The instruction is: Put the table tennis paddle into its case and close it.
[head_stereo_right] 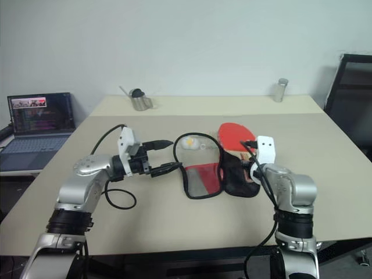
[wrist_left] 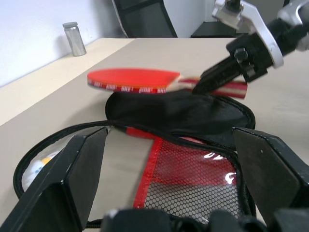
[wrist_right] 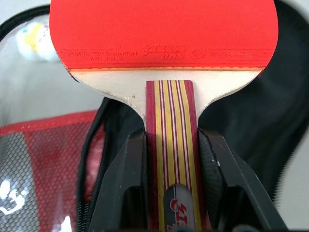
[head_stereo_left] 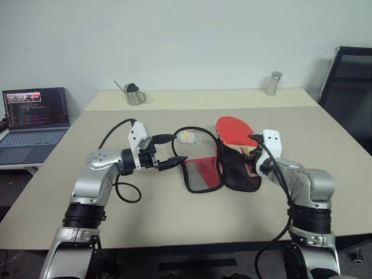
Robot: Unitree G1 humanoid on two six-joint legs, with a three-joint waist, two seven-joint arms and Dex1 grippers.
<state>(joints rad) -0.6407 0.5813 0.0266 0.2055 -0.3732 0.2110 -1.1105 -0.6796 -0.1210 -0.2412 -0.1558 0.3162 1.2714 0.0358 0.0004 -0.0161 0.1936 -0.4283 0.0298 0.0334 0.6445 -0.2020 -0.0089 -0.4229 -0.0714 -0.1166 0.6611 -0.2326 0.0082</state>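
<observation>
The right hand (wrist_right: 170, 193) is pinching the paddle (head_stereo_left: 235, 131) by its striped handle, holding it over the black half of the case (head_stereo_left: 216, 170), which is lying unzipped mid-counter (head_stereo_left: 174, 221). The left hand (head_stereo_left: 172, 151) is hovering spread beside the case's mesh half.

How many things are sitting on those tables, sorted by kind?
Table tennis paddle: 1, held by its handle in the right gripper
Case, lying open: 1
White-yellow charm by the case: 1
Metal pitcher: 1
Metal cylinder: 1
Laptop on the side table: 1
Total: 6
</observation>
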